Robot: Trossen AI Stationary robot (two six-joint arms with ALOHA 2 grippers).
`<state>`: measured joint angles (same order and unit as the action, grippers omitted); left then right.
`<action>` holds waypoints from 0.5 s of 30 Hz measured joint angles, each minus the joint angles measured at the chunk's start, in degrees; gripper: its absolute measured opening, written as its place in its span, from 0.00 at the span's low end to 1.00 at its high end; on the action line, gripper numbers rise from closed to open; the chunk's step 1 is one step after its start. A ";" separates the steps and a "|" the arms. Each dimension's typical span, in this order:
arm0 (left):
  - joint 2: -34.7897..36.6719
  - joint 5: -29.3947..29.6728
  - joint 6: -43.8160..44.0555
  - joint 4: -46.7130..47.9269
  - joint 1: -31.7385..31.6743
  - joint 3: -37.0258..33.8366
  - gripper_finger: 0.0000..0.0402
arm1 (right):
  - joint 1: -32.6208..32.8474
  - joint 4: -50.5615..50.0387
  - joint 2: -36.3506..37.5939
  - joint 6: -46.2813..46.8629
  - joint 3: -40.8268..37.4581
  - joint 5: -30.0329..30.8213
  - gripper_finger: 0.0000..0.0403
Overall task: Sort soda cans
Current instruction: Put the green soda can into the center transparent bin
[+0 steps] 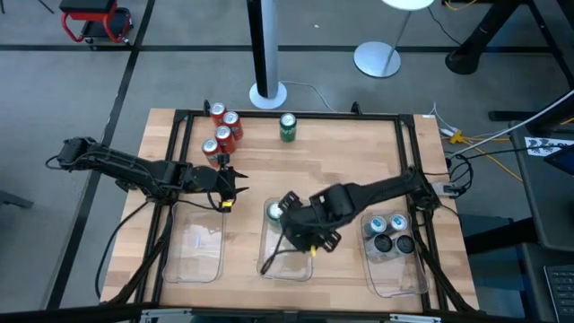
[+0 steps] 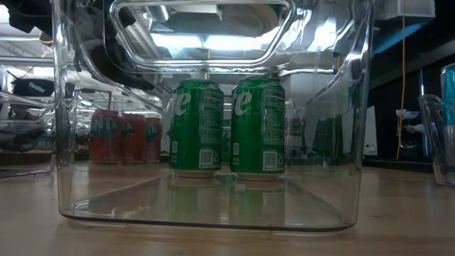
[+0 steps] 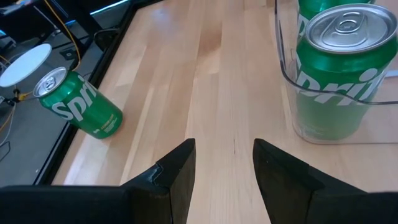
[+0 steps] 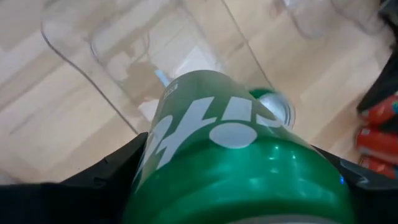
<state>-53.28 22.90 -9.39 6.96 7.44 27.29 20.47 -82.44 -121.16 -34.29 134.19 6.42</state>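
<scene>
My right gripper [image 1: 300,231] hangs over the middle clear tray [image 1: 289,266], shut on a green soda can [image 4: 230,162]. Two green cans [image 2: 197,128] [image 2: 257,126] stand upright on that tray's floor at its far end. One more green can [image 1: 287,127] stands on the table near the far edge, beside several red cans [image 1: 222,130]. Silver-blue and dark cans [image 1: 387,231] stand in the right tray. My left gripper [image 3: 224,168] is open and holds nothing. It sits left of the middle tray above bare wood. My right gripper pinches the green can by two opposite sides of its wall [image 4: 155,155], one dark finger [image 4: 109,171] on each side. The fingers slant down from above. The can is tilted, its silver top [image 4: 275,107] pointing toward the wrist, and it is clear of the tray below.
An empty clear tray [image 1: 199,251] lies at the near left. A black frame [image 1: 179,121] runs round the table edge. Bare wood lies open between the far cans and the trays.
</scene>
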 joint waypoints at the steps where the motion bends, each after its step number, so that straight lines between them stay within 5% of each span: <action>1: 0.00 0.00 0.00 -0.02 0.00 0.00 0.38 | 0.39 0.58 -0.07 0.08 0.00 -0.01 0.76; 15: 0.02 0.00 -0.04 0.13 0.00 -0.02 0.38 | 1.26 3.04 -7.66 -0.89 -0.04 -5.41 0.76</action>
<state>-53.25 22.90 -9.43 7.09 7.44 27.27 21.74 -79.40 -128.82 -35.18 134.15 1.01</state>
